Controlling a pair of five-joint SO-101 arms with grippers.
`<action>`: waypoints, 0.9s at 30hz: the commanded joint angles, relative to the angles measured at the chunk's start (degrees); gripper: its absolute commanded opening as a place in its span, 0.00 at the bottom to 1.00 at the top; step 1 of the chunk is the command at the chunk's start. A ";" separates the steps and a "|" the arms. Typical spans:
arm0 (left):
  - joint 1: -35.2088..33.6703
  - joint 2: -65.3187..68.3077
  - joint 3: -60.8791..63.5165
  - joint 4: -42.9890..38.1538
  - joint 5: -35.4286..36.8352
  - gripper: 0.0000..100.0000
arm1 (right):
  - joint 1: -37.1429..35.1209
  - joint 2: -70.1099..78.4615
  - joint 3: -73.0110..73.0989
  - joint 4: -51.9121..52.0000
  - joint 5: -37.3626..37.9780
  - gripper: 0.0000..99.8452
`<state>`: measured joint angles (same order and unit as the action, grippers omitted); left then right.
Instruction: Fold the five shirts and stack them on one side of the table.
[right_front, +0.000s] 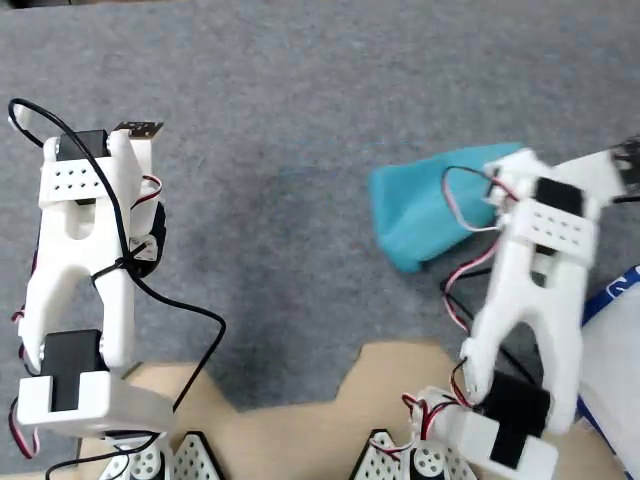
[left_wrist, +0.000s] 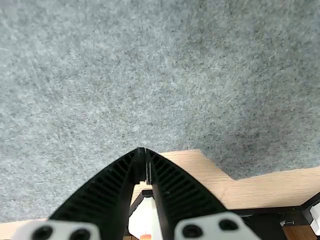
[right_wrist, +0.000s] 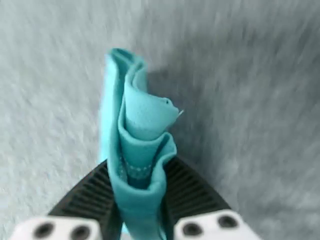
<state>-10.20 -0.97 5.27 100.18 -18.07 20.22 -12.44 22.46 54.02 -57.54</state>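
Observation:
A folded teal shirt (right_front: 425, 212) hangs just over the grey felt to the right of the table's middle, under the white right arm. My right gripper (right_wrist: 141, 175) is shut on the teal shirt (right_wrist: 135, 135), whose bunched layers stick out between its black fingers (right_wrist: 192, 187). At the table's left side the left arm is folded back over the felt. My left gripper (left_wrist: 143, 161) is shut with nothing in it, its tips over the grey felt close to the wooden front edge (left_wrist: 240, 182).
Grey felt (right_front: 300, 120) covers the table. A light wooden board (right_front: 310, 410) with the arm bases runs along the near edge. A white sheet with a blue stripe (right_front: 615, 330) lies at the right edge.

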 joint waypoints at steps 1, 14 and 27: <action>0.18 -1.98 -2.37 0.62 -0.09 0.02 | 7.60 -5.32 -5.93 0.53 4.75 0.01; 0.18 -1.98 -2.37 0.62 -4.13 0.02 | 36.18 -11.82 -8.13 2.46 19.87 0.01; 0.09 -1.98 -2.37 0.62 -4.48 0.02 | 49.63 -12.53 -8.57 4.04 24.18 0.01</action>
<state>-10.20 -0.97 5.27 100.18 -22.29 67.87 -21.32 17.80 56.75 -33.98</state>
